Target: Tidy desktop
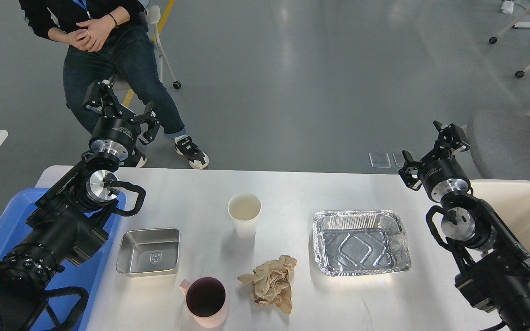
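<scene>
The white desktop carries a white paper cup near the middle. A square steel dish lies to the left and a foil tray to the right. A crumpled brown paper and a pink mug lie near the front edge. My left gripper hangs open above the far left corner of the table, with nothing between its fingers. Over the far right edge, my right gripper is also open and empty. Both are well clear of the items.
A blue plastic tray sits on the left end of the table, under my left arm. A cream-coloured bin stands at the right. A seated person is beyond the far left corner. A grey chair stands at the far right.
</scene>
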